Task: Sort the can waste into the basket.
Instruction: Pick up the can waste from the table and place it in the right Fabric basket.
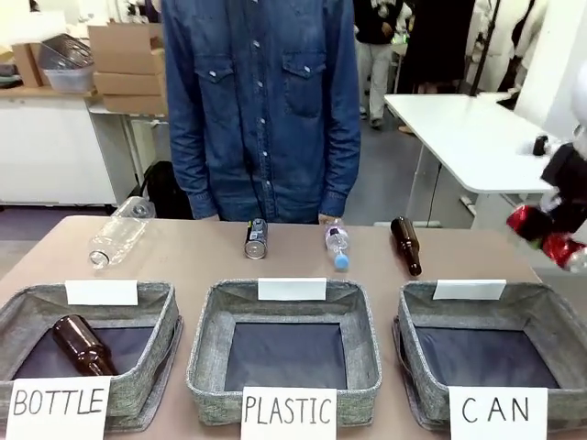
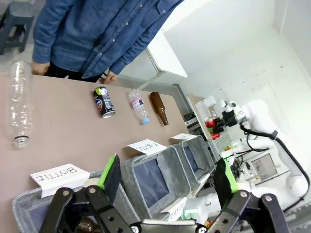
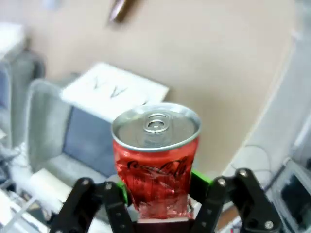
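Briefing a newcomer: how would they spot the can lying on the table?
Find the person in the denim shirt across the table. In the row of four items before them, the dark can is second from the robot's left. Its neighbours are clear bottles; it alone is short, metal, silver-ended.

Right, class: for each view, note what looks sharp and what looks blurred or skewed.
Front view: CAN sign crisp, red can at the right edge smeared. Left wrist view: sharp but tilted, table slanting. Right wrist view: can clear, basket behind soft.

Can (image 1: 256,238) behind middle bin (image 1: 207,344)
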Robot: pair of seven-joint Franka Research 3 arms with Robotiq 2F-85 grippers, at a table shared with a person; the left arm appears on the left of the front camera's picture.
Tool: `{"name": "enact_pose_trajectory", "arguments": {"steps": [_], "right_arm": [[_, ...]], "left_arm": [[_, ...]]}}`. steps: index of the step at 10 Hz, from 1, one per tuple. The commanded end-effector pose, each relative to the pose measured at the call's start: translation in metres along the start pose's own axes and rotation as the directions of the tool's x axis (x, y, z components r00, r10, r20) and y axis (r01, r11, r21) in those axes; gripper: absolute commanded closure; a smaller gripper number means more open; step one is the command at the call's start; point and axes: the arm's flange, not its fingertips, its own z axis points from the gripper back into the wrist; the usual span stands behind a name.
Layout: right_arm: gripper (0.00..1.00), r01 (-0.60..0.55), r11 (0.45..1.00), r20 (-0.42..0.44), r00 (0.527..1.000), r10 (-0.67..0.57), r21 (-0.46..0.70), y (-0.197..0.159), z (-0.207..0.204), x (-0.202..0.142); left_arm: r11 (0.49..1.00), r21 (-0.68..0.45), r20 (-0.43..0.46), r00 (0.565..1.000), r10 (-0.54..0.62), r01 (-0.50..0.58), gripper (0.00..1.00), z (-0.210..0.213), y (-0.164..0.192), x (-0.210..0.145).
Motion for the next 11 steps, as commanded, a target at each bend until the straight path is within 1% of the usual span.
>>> {"name": "enact_pose_trajectory", "arguments": {"steps": [1,2,3,4,5,6,7,8,10,11], "right_arm": [[0.76,-0.424,0.875,0.004,0.900,0.435,0.234,0.021,-0.012,-0.020],[0.76,-0.573,0.743,0.017,0.796,0.606,0.347,0.036,-0.015,-0.021],[0.76,-0.661,0.655,0.009,0.706,0.708,0.367,0.053,-0.021,-0.015],[0.76,-0.742,0.546,-0.005,0.591,0.807,0.388,0.068,-0.025,-0.012],[0.76,-0.797,0.480,-0.007,0.514,0.858,0.367,0.075,-0.026,-0.012],[0.76,-0.825,0.431,0.004,0.465,0.886,0.364,0.077,-0.025,-0.013],[0.76,-0.821,0.446,0.002,0.478,0.878,0.356,0.077,-0.025,-0.012],[0.76,-0.819,0.445,0.005,0.479,0.878,0.363,0.078,-0.026,-0.011],[0.76,-0.809,0.462,0.000,0.496,0.868,0.364,0.078,-0.026,-0.007],[0.48,-0.805,0.464,0.012,0.503,0.864,0.369,0.078,-0.024,-0.007]], "left_arm": [[1.000,-0.016,0.014,1.000,-0.020,0.020,0.00,-0.002,0.000,0.002],[1.000,-0.016,0.014,1.000,-0.020,0.020,0.00,-0.002,0.000,0.002],[1.000,-0.016,0.014,1.000,-0.020,0.020,0.00,-0.002,0.000,0.002],[1.000,-0.016,0.014,1.000,-0.020,0.020,0.00,-0.002,0.000,0.002],[1.000,-0.016,0.014,1.000,-0.020,0.020,0.00,-0.002,0.000,0.002],[1.000,-0.016,0.014,1.000,-0.020,0.020,0.00,-0.002,0.000,0.002],[1.000,-0.016,0.014,1.000,-0.020,0.020,0.00,-0.002,0.000,0.002],[1.000,-0.016,0.014,1.000,-0.020,0.020,0.00,-0.002,0.000,0.002],[1.000,-0.016,0.014,1.000,-0.020,0.020,0.00,-0.002,0.000,0.002],[1.000,-0.016,0.014,1.000,-0.020,0.020,0.00,-0.002,0.000,0.002]]}}
